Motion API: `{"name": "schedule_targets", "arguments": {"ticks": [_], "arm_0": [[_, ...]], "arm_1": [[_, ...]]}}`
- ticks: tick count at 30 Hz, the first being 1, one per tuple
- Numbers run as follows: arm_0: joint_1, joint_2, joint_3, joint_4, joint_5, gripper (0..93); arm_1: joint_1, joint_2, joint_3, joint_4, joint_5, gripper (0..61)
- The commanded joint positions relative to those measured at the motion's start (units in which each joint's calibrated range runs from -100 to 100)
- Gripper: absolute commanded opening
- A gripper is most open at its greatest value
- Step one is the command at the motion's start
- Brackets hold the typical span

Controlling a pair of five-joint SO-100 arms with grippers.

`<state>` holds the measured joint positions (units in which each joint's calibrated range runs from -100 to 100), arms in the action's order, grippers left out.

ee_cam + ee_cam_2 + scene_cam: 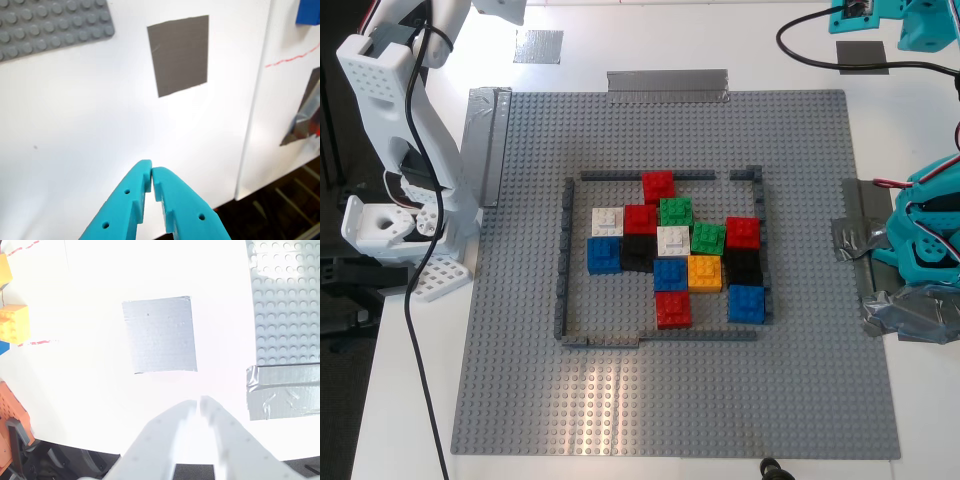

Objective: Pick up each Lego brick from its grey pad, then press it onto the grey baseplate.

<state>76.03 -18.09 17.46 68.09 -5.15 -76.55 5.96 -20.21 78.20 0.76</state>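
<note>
The grey baseplate (680, 400) fills the table's middle. Its low dark-grey frame (563, 260) holds several coloured bricks, among them white ones (608, 221) and blue ones (604, 254). The dark grey pad (863, 56) lies bare at the back on the exterior view's right; it also shows in the first wrist view (179, 54). My first gripper (151, 173), teal, hangs over the table short of this pad, shut and empty. The silvery grey pad (538, 46) lies bare at the back left and shows in the second wrist view (160, 334). My second gripper (198, 403), white, is shut and empty near it.
Silver duct-tape strips (667, 85) hold the baseplate's edges. The white arm's base (395, 220) stands at the exterior view's left, the teal arm's base (925, 240) at its right. Loose yellow bricks (12, 322) and a blue brick (307, 12) lie beyond the pads.
</note>
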Motion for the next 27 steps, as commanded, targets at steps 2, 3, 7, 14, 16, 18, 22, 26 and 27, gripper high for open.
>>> {"name": "schedule_targets", "arguments": {"ticks": [2, 3, 7, 14, 16, 18, 22, 26, 27], "arm_0": [[-0.55, -0.37, -0.26, -0.47, 0.09, 0.0], [-0.55, -0.45, -0.26, -0.47, 0.04, 0.0], [-0.55, -0.28, -0.26, -0.47, -0.05, 0.0], [-0.62, -0.19, -0.17, -0.47, -0.2, 0.0], [-0.62, -0.19, -0.17, -0.47, -0.25, 0.0], [-0.62, -0.19, -0.17, -0.15, -0.25, 0.0], [-0.47, -0.19, 0.19, 0.18, -0.15, 0.0], [-0.47, -0.79, 1.54, 0.1, 0.0, 0.0], [-0.4, -0.88, 1.72, 0.1, -0.05, 0.0]], "arm_1": [[0.05, -4.67, -1.05, -0.09, -0.05, 0.1], [0.12, -4.67, -1.05, 0.0, 0.0, 0.1], [0.19, -5.01, -1.05, 0.32, 0.15, 0.1], [0.12, -5.19, -0.78, 0.32, 0.0, 0.1], [0.12, -5.19, -0.51, 0.4, 0.0, 0.1], [0.12, -5.19, -0.24, 0.24, 0.0, 0.1], [0.12, -5.27, -0.06, 0.0, 0.0, 0.1], [0.12, -5.27, -0.06, -0.25, -0.1, 0.1], [0.05, -5.27, -0.06, -0.33, -0.15, 0.1]]}}
